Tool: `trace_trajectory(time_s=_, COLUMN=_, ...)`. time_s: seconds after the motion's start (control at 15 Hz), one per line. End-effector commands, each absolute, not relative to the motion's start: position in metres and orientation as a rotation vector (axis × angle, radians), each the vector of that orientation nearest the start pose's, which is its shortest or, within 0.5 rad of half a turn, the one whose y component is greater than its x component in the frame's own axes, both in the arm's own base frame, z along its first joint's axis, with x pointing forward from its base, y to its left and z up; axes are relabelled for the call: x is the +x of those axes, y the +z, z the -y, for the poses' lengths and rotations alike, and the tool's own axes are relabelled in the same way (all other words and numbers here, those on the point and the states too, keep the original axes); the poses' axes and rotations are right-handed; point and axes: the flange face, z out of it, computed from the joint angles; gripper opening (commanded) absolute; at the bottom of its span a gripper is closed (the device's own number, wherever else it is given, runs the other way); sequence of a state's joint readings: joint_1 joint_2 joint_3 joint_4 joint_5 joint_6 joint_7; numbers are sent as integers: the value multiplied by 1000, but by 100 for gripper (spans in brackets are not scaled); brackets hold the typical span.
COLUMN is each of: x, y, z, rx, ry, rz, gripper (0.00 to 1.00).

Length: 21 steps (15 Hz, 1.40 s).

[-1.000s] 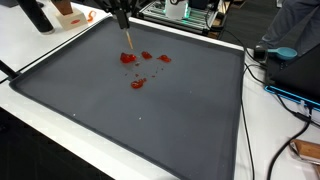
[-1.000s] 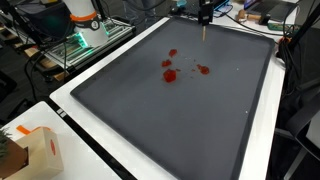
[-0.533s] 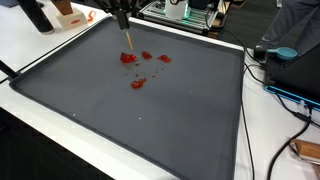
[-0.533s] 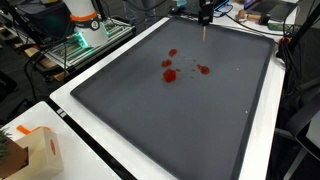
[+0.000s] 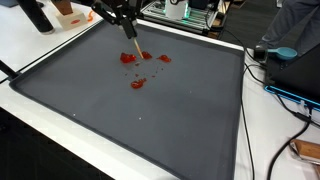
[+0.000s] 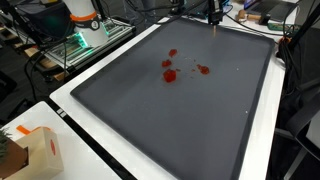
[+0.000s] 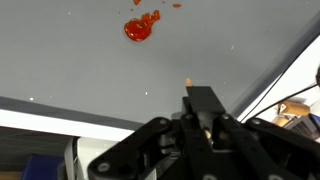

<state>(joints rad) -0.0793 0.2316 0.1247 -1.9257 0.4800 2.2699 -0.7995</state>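
While your gripper [image 5: 125,21] pinches the stick [image 5: 131,40] between narrow jaws, the stick slants down over the far part of the mat [image 5: 180,110], its tip well above the red blobs' level. Go down slowly and lightly, I'd say: a thin stick can skid or slip in the grip.

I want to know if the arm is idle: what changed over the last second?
The pincer, shut on a thin stick, shifted sideways over the grey mat. The stick still leans with its tip toward the red smears. Nothing was let go. The smears and the mat stayed as they were.
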Motion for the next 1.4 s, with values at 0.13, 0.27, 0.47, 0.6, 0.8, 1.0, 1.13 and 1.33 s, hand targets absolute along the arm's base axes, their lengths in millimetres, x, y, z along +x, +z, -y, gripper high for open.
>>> trace_trajectory(time_s=0.13, x=642, y=351, z=-39, rx=-2548, ry=-337, rz=677, gripper=3)
trace_trajectory(time_s=0.27, x=649, y=340, z=-41, rx=-2527, ry=-323, rz=650, gripper=3)
trace_trajectory(time_s=0.47, x=658, y=328, z=-42, rx=-2503, ry=-297, rz=626, gripper=3)
trace_trajectory(time_s=0.6, x=662, y=323, z=-41, rx=-2500, ry=-270, rz=613, gripper=3)
trace_trajectory(time_s=0.8, x=666, y=315, z=-39, rx=-2481, ry=-201, rz=594, gripper=3)
trace_trajectory(time_s=1.0, x=669, y=309, z=-38, rx=-2468, ry=-145, rz=578, gripper=3)
trace_trajectory(time_s=1.13, x=671, y=305, z=-38, rx=-2460, ry=-114, rz=563, gripper=3)
trace_trajectory(time_s=1.33, x=675, y=299, z=-38, rx=-2449, ry=-82, rz=546, gripper=3)
